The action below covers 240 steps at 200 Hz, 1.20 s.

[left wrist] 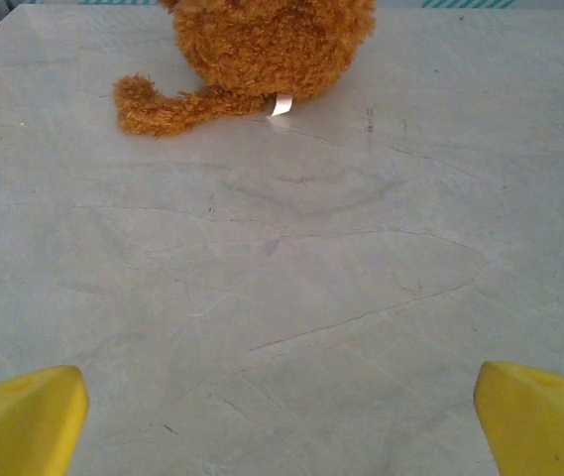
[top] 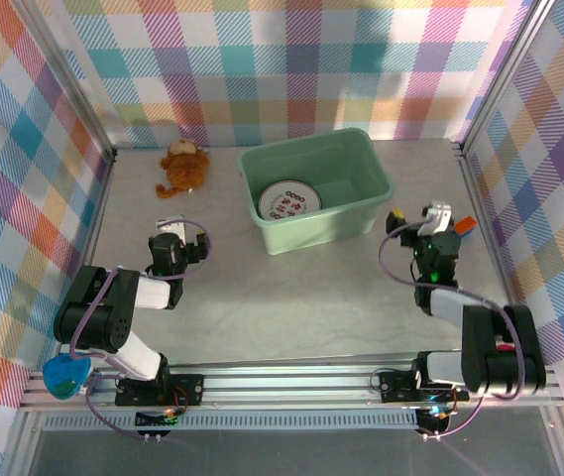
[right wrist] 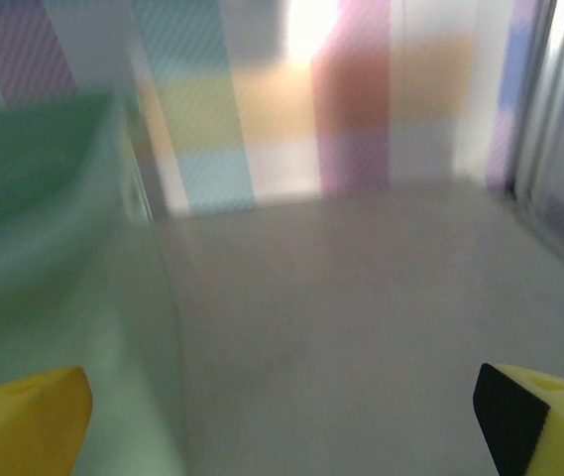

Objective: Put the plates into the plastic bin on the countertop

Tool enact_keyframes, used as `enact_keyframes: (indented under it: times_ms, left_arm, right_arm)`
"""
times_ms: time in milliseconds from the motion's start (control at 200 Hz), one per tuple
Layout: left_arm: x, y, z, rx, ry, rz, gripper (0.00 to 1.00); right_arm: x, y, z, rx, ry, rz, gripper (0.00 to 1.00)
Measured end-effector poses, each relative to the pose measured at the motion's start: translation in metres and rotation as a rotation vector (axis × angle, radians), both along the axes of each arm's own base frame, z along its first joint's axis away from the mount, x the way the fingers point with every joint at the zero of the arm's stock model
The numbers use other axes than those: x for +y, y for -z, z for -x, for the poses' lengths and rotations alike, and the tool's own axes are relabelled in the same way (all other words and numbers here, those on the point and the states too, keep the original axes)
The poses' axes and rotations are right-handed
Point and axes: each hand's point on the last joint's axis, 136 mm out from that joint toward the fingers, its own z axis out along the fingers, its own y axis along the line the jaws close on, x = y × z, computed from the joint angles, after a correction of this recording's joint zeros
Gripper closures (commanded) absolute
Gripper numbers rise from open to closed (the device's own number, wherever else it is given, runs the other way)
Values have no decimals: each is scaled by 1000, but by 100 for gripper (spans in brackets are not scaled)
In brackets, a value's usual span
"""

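Left gripper and right gripper both stand spread wide, empty. Overhead, one patterned plate lies inside the single plastic bin at upper centre, up-left of the right gripper. Its blurred green wall fills the right wrist view's left side. The left wrist view faces one brown plush toy on the countertop.
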Motion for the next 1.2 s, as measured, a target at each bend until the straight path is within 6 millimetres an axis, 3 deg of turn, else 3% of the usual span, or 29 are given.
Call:
enact_keyframes:
  times_ms: [55,145,220,475,650,790,925,1200]
  left_arm:
    - [0,0,0,0,0,0,0]
    - [0,0,0,0,0,0,0]
    - [0,0,0,0,0,0,0]
    - [0,0,0,0,0,0,0]
    - [0,0,0,0,0,0,0]
    - [0,0,0,0,0,0,0]
    - [0,0,0,0,2,0,0]
    - [-1,0,0,0,7,3,0]
  right_arm:
    - [-3,12,15,56,16,3,1]
    - [-9,8,34,50,51,13,1]
    - [-13,6,37,49,63,24,1]
    - [2,59,5,254,-48,1,1]
    - [21,62,-32,284,-167,-14,1]
    - [23,65,-27,250,-180,-14,1]
    - [25,82,-19,286,-183,-14,1]
    - [26,76,-21,259,-184,6,1]
